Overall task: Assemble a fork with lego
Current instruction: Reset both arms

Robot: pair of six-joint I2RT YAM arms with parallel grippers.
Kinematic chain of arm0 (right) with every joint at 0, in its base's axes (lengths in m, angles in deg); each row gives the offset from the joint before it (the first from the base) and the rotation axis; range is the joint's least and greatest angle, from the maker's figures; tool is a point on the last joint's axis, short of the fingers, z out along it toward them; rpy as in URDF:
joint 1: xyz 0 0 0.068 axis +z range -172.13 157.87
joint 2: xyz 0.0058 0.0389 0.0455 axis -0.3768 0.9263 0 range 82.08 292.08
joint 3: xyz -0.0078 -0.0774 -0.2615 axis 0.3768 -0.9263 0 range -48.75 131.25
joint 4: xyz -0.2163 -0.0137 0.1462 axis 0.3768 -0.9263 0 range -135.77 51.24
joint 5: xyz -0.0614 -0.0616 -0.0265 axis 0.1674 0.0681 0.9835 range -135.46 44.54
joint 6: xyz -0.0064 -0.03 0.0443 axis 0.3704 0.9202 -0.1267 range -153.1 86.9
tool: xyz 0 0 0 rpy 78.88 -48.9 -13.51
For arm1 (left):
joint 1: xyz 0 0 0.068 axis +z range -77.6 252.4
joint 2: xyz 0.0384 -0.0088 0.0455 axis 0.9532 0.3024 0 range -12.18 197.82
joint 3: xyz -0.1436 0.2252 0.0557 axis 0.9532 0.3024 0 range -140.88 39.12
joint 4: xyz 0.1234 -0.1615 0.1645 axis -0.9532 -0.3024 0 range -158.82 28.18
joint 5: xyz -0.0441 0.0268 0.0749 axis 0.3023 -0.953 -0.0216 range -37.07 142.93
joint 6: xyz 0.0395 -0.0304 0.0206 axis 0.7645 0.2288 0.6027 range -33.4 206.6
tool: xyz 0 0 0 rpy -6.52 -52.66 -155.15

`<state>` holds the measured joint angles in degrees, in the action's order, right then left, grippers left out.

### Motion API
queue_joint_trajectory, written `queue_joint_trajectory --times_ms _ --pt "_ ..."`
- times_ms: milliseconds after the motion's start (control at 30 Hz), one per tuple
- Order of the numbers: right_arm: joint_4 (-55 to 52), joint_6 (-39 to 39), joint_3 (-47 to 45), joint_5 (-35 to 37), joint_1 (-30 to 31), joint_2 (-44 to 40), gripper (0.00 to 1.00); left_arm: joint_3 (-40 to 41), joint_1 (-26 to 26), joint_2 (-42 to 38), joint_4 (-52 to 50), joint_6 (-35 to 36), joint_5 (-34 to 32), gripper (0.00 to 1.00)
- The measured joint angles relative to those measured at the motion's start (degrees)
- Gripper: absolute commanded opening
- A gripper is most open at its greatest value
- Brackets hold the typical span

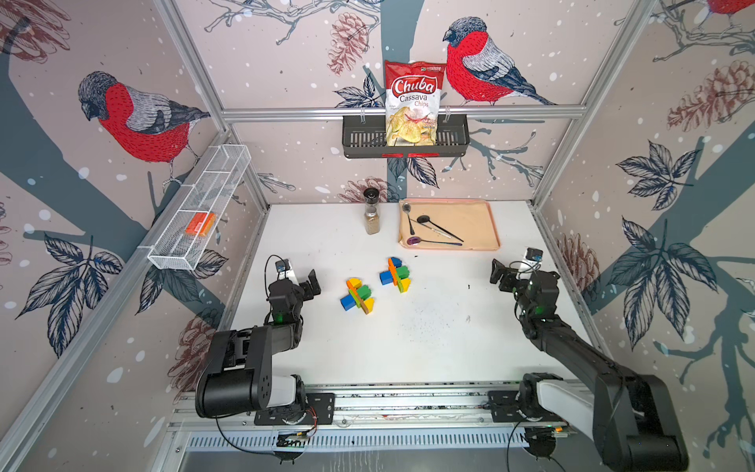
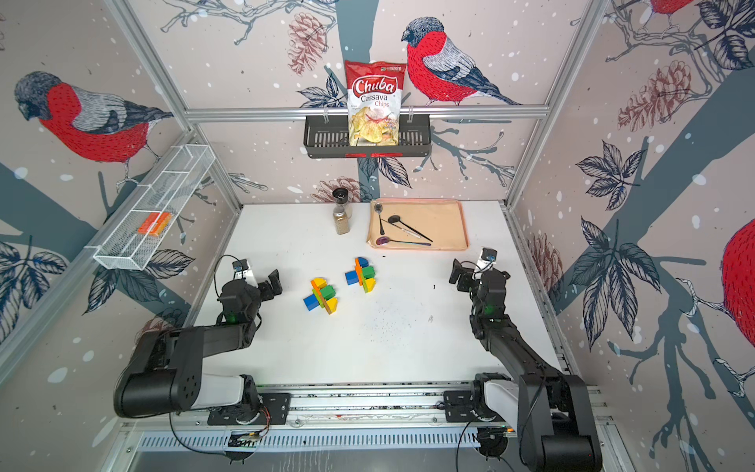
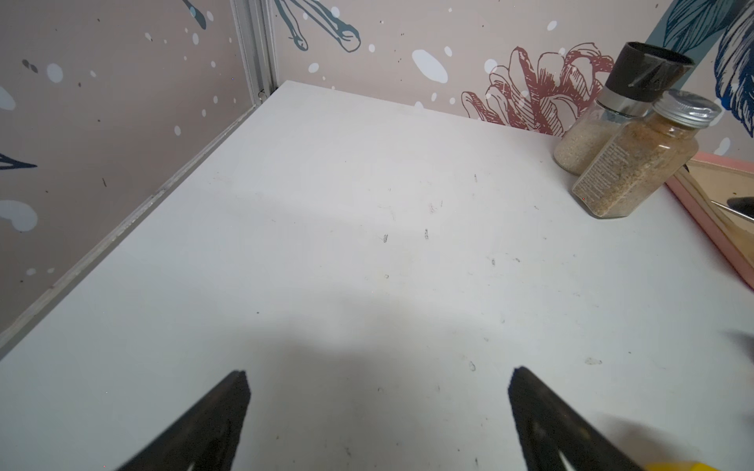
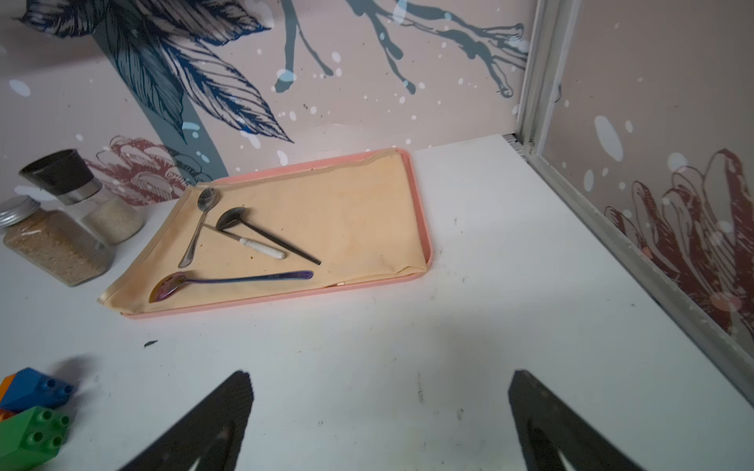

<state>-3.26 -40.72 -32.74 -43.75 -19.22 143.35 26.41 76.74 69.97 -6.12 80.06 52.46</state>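
Two lego assemblies lie mid-table in both top views. The nearer one (image 1: 357, 295) (image 2: 320, 295) and the farther one (image 1: 395, 274) (image 2: 360, 274) each join long orange and lime bricks with blue, green and yellow small bricks. My left gripper (image 1: 305, 282) (image 3: 377, 379) hovers left of the nearer assembly, open and empty. My right gripper (image 1: 501, 274) (image 4: 379, 379) is at the right side of the table, also open with nothing between its fingers. The right wrist view catches a blue brick (image 4: 36, 387) and a green brick (image 4: 32, 432) at its edge. A yellow corner (image 3: 677, 465) shows in the left wrist view.
A pink tray (image 1: 496, 229) with spoons (image 1: 439, 231) sits at the back right. Two spice jars (image 1: 371, 212) stand to the left of it. A black basket (image 1: 359, 139) with a chips bag hangs on the back wall. A white wire shelf (image 1: 196, 212) holding an orange block lines the left wall.
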Motion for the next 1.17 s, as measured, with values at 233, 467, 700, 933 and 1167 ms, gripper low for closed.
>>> queue_joint_trajectory --times_ms 233,467,700,933,1167 --pt "17.0 2.0 -7.8 3.8 -0.5 5.9 1.00 -0.5 -4.6 6.5 15.1 4.0 -5.2 0.97" --pt "31.8 3.8 -5.8 3.1 -2.5 25.4 1.00 -0.3 -5.0 6.6 15.4 4.8 -7.2 0.97" --pt "37.7 3.2 -4.6 5.3 -2.2 26.3 1.00 0.0 -5.1 6.7 16.7 5.1 -7.6 0.97" --pt "37.7 3.2 -4.5 6.8 -1.8 26.4 1.00 0.0 -5.1 6.7 17.3 5.3 -7.7 0.97" --pt "38.1 3.2 -4.3 6.8 -1.8 26.9 1.00 0.0 -5.1 6.7 17.3 5.4 -7.7 0.97"
